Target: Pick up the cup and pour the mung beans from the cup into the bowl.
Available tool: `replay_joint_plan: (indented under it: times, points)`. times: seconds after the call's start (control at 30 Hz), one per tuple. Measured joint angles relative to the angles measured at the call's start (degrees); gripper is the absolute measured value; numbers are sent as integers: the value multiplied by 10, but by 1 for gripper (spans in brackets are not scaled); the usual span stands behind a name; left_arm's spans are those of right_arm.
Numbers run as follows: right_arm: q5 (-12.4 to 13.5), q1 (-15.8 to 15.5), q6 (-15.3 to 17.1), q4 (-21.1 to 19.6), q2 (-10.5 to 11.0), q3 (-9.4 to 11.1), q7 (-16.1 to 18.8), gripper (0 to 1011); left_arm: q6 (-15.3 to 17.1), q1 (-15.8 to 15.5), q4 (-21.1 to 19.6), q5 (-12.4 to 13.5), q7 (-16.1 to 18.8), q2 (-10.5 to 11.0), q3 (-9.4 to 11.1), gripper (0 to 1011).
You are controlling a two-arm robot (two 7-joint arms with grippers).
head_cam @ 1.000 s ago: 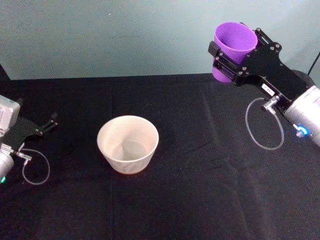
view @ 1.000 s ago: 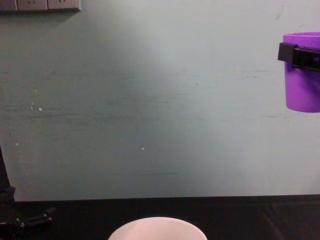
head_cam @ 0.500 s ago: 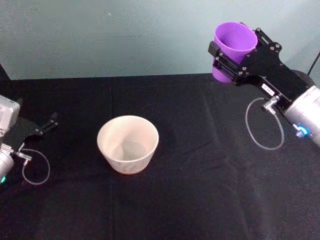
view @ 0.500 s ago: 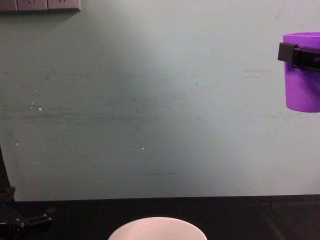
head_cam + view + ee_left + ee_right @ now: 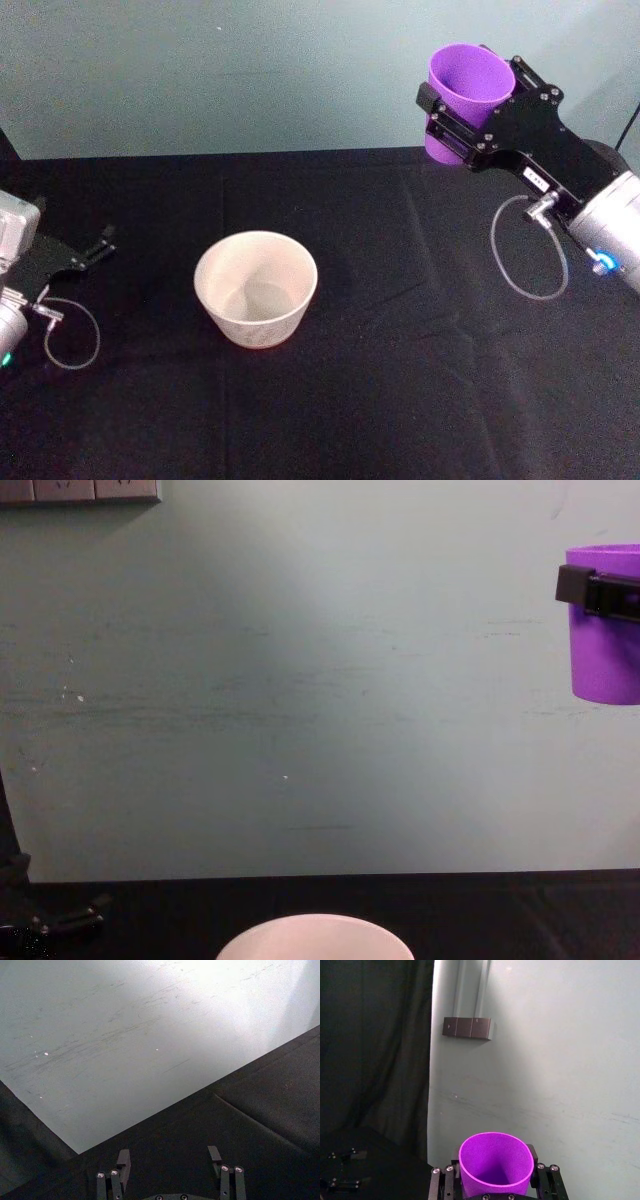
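Note:
My right gripper (image 5: 472, 85) is shut on the purple cup (image 5: 438, 148), holding it upright high above the table's back right. In the right wrist view the cup (image 5: 494, 1160) sits between the gripper's fingers (image 5: 436, 1176), and its inside looks plain purple. The mung beans are hidden from view. In the chest view the cup (image 5: 605, 650) hangs at the right edge with a black finger (image 5: 590, 588) across it. The pale bowl (image 5: 255, 255) stands on the black cloth mid-table, well left of and below the cup; its rim (image 5: 315, 925) shows in the chest view. My left gripper (image 5: 100, 243) rests open at the far left.
A black cloth (image 5: 400, 380) covers the table, with open room around the bowl. A teal wall (image 5: 250, 70) stands close behind the table. A clear cable loop (image 5: 530, 255) hangs under the right wrist.

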Motion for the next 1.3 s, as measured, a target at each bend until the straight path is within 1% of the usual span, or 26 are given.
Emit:
replay_joint_plan:
  times: [1.3]
  points:
    - [0,0,0,0,0,0,0,751,0,0,0,0,0,0,0,1000]
